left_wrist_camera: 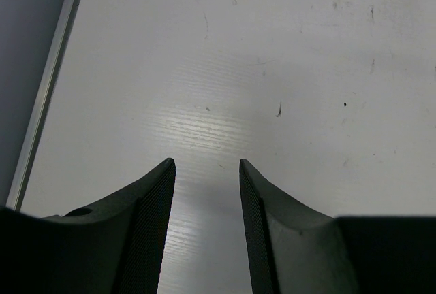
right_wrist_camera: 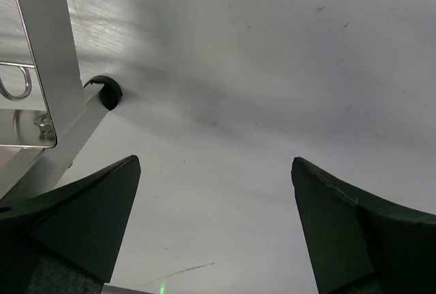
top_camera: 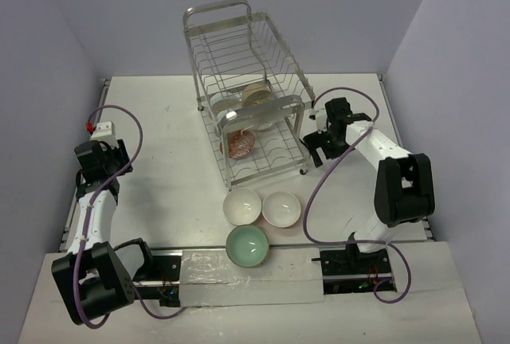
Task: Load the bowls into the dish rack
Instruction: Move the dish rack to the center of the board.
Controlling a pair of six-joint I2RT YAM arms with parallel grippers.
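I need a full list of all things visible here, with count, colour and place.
dish rack: one, silver wire, far middle of the table.
bowls in the rack: at least two pale, plus one orange-red bowl lower down; exact count unclear.
white bowls: two, side by side on the table before the rack.
green bowl: one, pale mint, just nearer than the white pair.
table: one, white.
left gripper: black, open, over bare table at left.
right gripper: black, open, beside the rack's foot.
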